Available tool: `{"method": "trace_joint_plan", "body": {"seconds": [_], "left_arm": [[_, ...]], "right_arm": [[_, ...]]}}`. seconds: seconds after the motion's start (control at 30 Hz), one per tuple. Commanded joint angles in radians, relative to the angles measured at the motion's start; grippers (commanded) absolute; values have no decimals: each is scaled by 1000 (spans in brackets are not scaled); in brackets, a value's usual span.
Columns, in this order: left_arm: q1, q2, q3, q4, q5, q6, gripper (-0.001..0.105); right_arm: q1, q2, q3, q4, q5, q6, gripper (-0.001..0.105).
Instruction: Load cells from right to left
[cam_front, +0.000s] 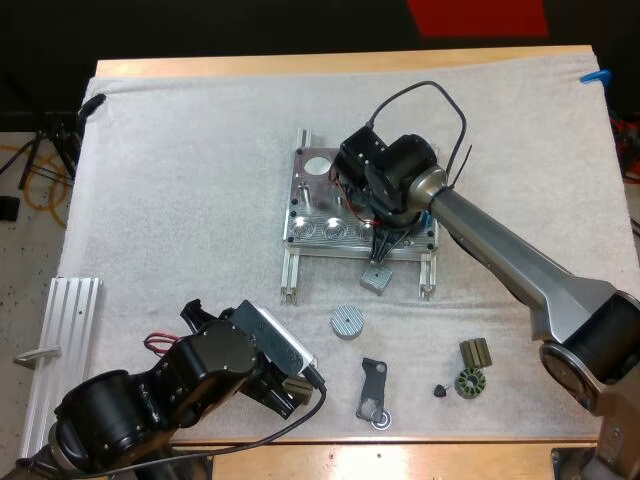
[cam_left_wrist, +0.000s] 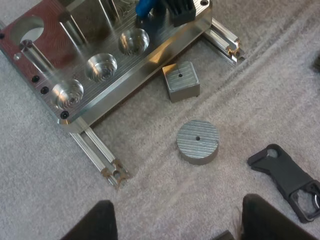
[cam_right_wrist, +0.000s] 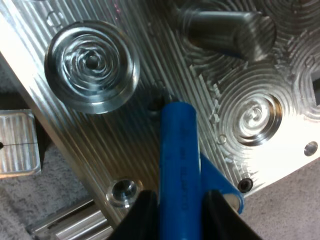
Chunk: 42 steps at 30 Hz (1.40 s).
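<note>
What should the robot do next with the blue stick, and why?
Probably slide the cell a little sideways until its tip sits over an empty pocket. The right end effector grips it, but its tip looks to be over flat metal between two pockets of the fixture, so pushing down now would likely miss.
</note>
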Motion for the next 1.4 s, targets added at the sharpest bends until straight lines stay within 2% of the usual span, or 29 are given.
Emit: {"method": "trace_joint_plan", "body": {"seconds": [0.0, 0.27, 0.97, 1.37], "left_arm": [[-2, -7, -5, -7, -18, 2, 54], [-2, -7, -5, -7, -18, 2, 54], [-2, -7, -5, -7, -18, 2, 54], [-2, -7, -5, -7, -18, 2, 54]], "right_arm": [[-6, -11, -10, 16, -6, 8, 0], [-4, -11, -10, 30, -43, 30, 0], [-6, -11, -10, -20, -43, 13, 0], [-6, -11, -10, 21, -27, 11, 0]]}}
